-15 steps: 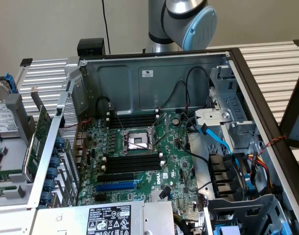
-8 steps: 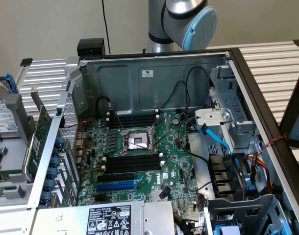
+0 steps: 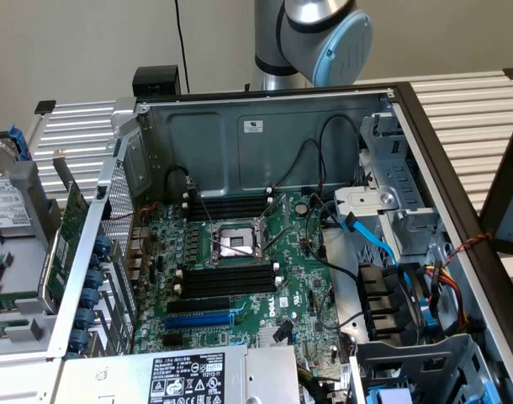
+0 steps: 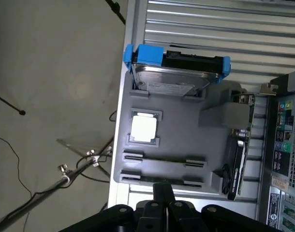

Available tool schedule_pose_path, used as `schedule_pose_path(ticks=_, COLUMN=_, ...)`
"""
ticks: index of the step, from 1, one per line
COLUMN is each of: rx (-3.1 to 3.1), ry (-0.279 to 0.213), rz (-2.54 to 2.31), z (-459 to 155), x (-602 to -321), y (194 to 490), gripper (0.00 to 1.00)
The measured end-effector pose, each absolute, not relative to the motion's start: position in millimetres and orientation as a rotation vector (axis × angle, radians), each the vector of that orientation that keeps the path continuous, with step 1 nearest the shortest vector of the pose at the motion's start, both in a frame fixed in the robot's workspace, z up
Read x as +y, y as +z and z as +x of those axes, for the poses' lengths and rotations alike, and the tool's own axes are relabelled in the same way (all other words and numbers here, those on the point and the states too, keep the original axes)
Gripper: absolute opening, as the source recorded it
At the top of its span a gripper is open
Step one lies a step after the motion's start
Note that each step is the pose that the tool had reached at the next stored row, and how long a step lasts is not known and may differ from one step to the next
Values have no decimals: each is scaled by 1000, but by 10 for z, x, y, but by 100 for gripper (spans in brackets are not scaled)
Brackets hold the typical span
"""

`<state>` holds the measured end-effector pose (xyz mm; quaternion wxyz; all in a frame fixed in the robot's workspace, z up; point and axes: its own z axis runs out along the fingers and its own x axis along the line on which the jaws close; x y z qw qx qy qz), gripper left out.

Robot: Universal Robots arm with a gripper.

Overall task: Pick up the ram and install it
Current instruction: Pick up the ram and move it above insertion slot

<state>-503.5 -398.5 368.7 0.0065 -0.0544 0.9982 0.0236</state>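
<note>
Pick-up stage, by the look of it: the gripper [image 4: 162, 189] hovers over the grey tray [image 4: 186, 130], fingers pressed together, seemingly empty. The ram [image 4: 150, 179] sits in the tray's edge holder. Grasping calls for parted fingers aligned with its thin edge.

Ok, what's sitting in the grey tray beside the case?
The grey tray holds a hard drive in a blue caddy, a square chip and an edge-standing green card. Shut jaws cover part of the long cradles, so their contents are unclear.
</note>
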Motion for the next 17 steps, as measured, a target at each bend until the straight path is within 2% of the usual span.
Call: schedule_pose_path(ticks=17, rx=3067, ry=76, rz=-650, z=-5035, x=-3985, y=3687, gripper=11)
